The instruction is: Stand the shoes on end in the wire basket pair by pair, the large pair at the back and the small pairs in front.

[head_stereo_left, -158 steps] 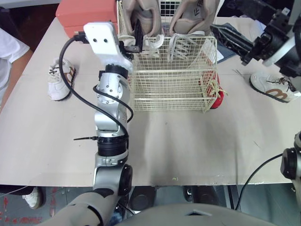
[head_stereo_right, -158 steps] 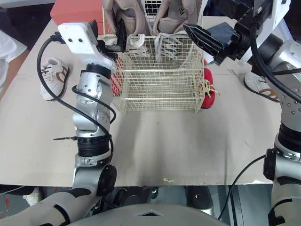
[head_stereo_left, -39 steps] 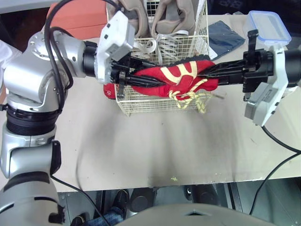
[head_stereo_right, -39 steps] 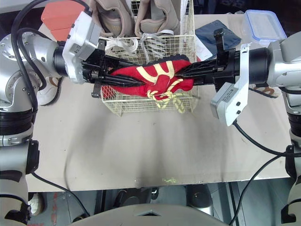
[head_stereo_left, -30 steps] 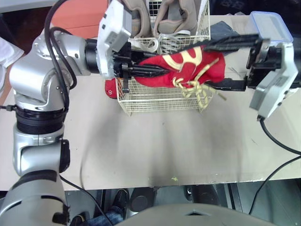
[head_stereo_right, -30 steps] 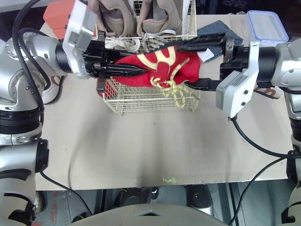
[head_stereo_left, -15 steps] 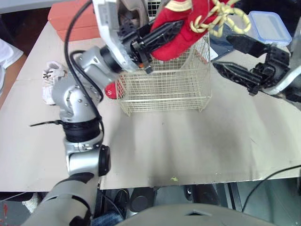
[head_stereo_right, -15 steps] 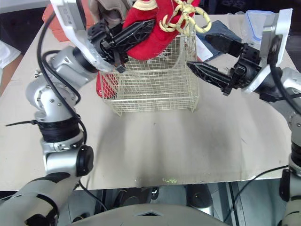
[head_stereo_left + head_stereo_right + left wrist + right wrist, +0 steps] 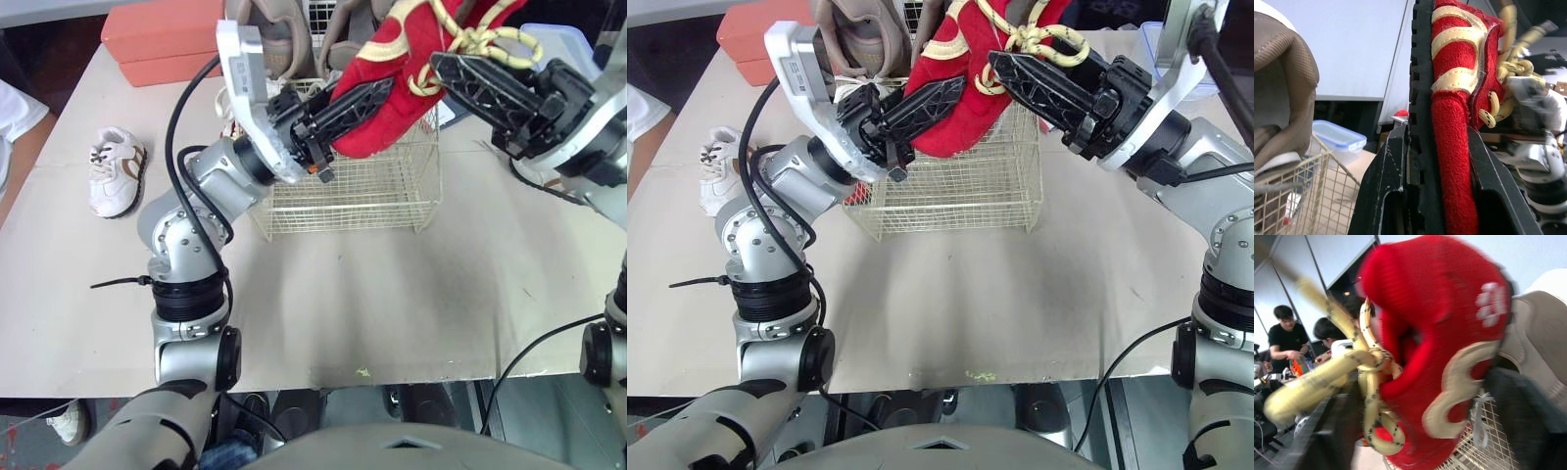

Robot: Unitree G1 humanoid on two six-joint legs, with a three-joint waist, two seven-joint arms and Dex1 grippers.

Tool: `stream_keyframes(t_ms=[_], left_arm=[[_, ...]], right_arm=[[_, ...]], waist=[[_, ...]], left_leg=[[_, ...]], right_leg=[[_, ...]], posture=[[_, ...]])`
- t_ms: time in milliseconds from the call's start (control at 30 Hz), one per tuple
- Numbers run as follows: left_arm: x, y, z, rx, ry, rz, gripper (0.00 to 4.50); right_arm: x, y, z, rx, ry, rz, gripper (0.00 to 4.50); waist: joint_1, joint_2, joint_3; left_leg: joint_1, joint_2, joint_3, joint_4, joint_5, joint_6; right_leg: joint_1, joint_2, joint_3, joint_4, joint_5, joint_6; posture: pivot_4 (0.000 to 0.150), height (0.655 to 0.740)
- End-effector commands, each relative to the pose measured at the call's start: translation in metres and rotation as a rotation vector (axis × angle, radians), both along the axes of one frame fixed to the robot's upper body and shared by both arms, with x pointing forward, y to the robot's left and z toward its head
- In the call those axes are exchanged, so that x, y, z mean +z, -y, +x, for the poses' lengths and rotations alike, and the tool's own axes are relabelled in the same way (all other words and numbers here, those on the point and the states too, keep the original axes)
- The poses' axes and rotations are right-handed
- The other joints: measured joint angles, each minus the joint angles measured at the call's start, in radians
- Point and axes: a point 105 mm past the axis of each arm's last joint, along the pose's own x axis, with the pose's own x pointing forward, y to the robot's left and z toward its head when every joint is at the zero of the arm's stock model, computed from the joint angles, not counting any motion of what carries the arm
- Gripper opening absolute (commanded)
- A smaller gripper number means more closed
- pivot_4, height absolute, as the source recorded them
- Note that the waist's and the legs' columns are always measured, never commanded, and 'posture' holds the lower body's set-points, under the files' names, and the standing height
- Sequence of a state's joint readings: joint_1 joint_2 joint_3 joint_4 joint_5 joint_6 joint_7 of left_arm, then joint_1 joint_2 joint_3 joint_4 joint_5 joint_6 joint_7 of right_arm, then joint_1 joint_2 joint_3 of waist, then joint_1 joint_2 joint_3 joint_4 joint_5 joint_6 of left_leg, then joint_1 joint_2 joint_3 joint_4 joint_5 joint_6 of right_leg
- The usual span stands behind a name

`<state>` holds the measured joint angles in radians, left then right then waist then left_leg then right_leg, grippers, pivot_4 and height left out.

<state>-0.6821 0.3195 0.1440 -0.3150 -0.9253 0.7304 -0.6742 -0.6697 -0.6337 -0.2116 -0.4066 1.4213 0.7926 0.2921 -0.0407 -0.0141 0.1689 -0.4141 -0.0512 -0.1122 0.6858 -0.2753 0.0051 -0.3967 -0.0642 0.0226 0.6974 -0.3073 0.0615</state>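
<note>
A red shoe (image 9: 407, 73) with yellow laces (image 9: 485, 39) hangs toe-down above the wire basket (image 9: 343, 191). My left gripper (image 9: 362, 103) is shut on its sole and side; the left wrist view has the shoe (image 9: 1454, 147) clamped between both fingers. From the right, my right gripper (image 9: 991, 59) is closing over the shoe's laced upper. The large tan pair (image 9: 269, 29) stands on end at the basket's back. A sliver of a second red shoe (image 9: 854, 196) peeks out beside the basket's left wall. One small white shoe (image 9: 116, 168) lies on the table far left.
An orange box (image 9: 162, 39) sits at the table's back left. A lidded plastic container (image 9: 563, 44) stands at the back right, behind my right arm. People sit in the room's background in the right wrist view.
My right gripper has swung in from the right and is closing onto the red shoe, which my left gripper still holds over the basket. The head camera has not shifted.
</note>
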Motion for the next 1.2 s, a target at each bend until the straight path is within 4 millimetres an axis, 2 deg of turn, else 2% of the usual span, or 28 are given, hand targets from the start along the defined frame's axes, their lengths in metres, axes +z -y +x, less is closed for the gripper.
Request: stream_keyframes(t_ms=[33, 100, 133, 267, 367, 400, 567, 700, 767, 833, 967, 1067, 1200], left_arm=[[0.0, 0.001, -0.006, -0.008, 0.036, 0.027, 0.59], [-0.001, -0.001, -0.004, 0.015, 0.044, 0.04, 0.59], [-0.001, -0.002, -0.002, 0.035, 0.047, 0.042, 1.08], [-0.004, -0.009, -0.003, 0.059, 0.083, 0.1, 2.92], [-0.004, -0.021, -0.005, 0.111, 0.159, 0.214, 4.35], [-0.004, -0.025, -0.006, 0.121, 0.176, 0.247, 4.46], [0.003, -0.053, -0.011, 0.22, 0.28, 0.467, 4.46], [0.012, -0.061, -0.017, 0.26, 0.275, 0.51, 4.46], [0.013, -0.063, -0.019, 0.277, 0.266, 0.516, 4.46], [0.012, -0.064, -0.018, 0.293, 0.245, 0.522, 4.46], [0.007, -0.065, -0.015, 0.332, 0.219, 0.544, 4.46], [0.004, -0.064, -0.014, 0.332, 0.209, 0.547, 4.46], [0.004, -0.062, -0.014, 0.325, 0.209, 0.547, 4.46]], right_arm=[[0.013, 0.003, -0.005, -0.005, 0.062, 0.016, 1.26], [0.013, 0.004, -0.004, -0.011, 0.065, 0.01, 0.39], [0.013, 0.004, -0.003, -0.013, 0.066, 0.011, 0.01], [0.015, 0.005, 0.002, -0.053, 0.089, 0.01, 0.0], [0.021, 0.008, 0.006, -0.096, 0.13, 0.014, 0.0], [0.023, 0.008, 0.006, -0.105, 0.143, 0.014, 0.0], [0.031, 0.006, 0.015, -0.241, 0.25, -0.071, 0.0], [0.028, 0.006, 0.03, -0.412, 0.317, -0.182, 0.0], [0.023, 0.003, 0.033, -0.444, 0.349, -0.244, 0.0], [0.014, -0.003, 0.037, -0.472, 0.355, -0.307, 0.0], [-0.02, -0.017, 0.045, -0.487, 0.345, -0.517, 0.0], [-0.041, -0.017, 0.053, -0.516, 0.3, -0.648, 0.0], [-0.058, -0.018, 0.056, -0.509, 0.241, -0.724, 0.0]], waist=[[0.0, 0.0, 0.0], [0.0, 0.0, 0.0], [0.0, 0.0, 0.0], [-0.002, 0.0, 0.0], [-0.003, 0.0, 0.0], [-0.003, 0.0, 0.0], [-0.002, 0.001, 0.0], [0.0, 0.001, 0.0], [0.0, 0.001, 0.0], [0.0, 0.001, 0.0], [-0.002, 0.001, 0.0], [-0.001, 0.001, 0.0], [0.0, 0.0, 0.0]], left_leg=[[0.0, 0.0, 0.0, 0.0, 0.0, 0.0], [0.0, 0.0, 0.0, 0.0, 0.0, 0.0], [0.0, 0.0, 0.0, 0.0, 0.0, 0.0], [0.0, 0.0, 0.0, 0.0, 0.0, 0.0], [0.001, 0.0, 0.0, -0.001, 0.0, 0.0], [0.001, 0.001, 0.0, -0.001, 0.0, 0.0], [0.0, 0.0, 0.0, -0.002, 0.0, 0.0], [0.0, 0.0, -0.001, -0.003, 0.0, 0.0], [0.0, 0.0, -0.001, -0.002, 0.0, 0.0], [0.0, 0.0, -0.001, -0.002, 0.0, 0.0], [0.0, 0.0, -0.001, -0.003, 0.0, 0.0], [0.0, 0.0, 0.0, -0.003, 0.0, 0.0], [0.0, 0.0, 0.0, -0.003, 0.0, 0.0]], right_leg=[[0.0, 0.0, 0.0, 0.0, 0.0, 0.0], [0.0, 0.0, 0.0, 0.0, 0.0, 0.0], [0.0, 0.0, 0.0, 0.0, 0.0, 0.0], [0.0, 0.0, 0.0, 0.0, 0.0, 0.0], [0.0, 0.001, 0.001, 0.0, 0.0, 0.0], [0.0, 0.001, 0.001, 0.0, 0.0, 0.0], [-0.001, 0.001, 0.001, -0.001, 0.0, 0.0], [-0.001, 0.0, 0.0, -0.001, 0.0, 0.0], [-0.001, 0.0, 0.0, -0.001, 0.0, 0.0], [-0.001, 0.0, 0.0, -0.001, 0.0, 0.0], [-0.001, 0.0, 0.0, -0.001, 0.0, 0.0], [-0.002, 0.0, 0.001, -0.001, 0.0, 0.0], [-0.002, 0.0, 0.001, -0.001, 0.0, 0.0]], posture=[[0.15, 0.74], [0.15, 0.74], [0.15, 0.74], [0.15, 0.74], [0.15, 0.74], [0.15, 0.74], [0.15, 0.74], [0.15, 0.74], [0.15, 0.74], [0.15, 0.74], [0.15, 0.74], [0.15, 0.74], [0.15, 0.74]])
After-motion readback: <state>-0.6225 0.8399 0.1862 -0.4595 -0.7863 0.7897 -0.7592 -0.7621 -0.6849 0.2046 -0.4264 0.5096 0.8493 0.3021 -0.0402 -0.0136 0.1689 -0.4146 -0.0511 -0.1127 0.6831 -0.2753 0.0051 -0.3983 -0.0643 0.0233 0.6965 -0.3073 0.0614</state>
